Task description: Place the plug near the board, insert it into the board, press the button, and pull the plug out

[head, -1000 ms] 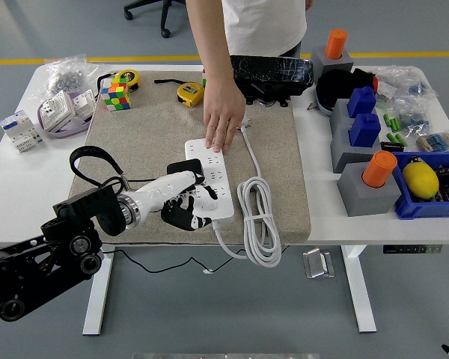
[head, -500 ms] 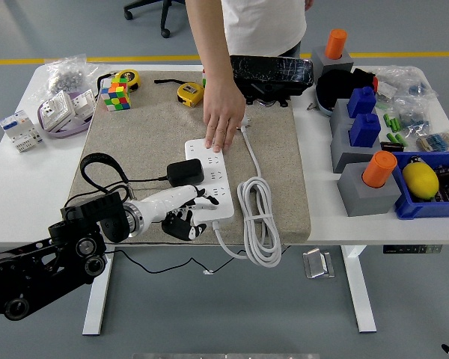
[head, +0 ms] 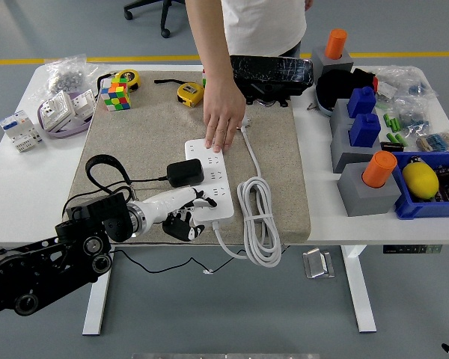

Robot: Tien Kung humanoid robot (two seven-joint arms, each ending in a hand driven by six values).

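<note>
The black plug sits on the white board, whose long axis runs near to far. The left hand, fingers loosely curled around nothing, rests at its near end; a person's hand presses its far end

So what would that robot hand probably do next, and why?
Probably press the button at the power strip's near end, then pull the plug out. The black plug already sits on the strip, apart from the left hand, which hangs open at the strip's near end. A person's hand presses down on the far end.

Person cropped above chest; left arm partly off-frame.
</note>
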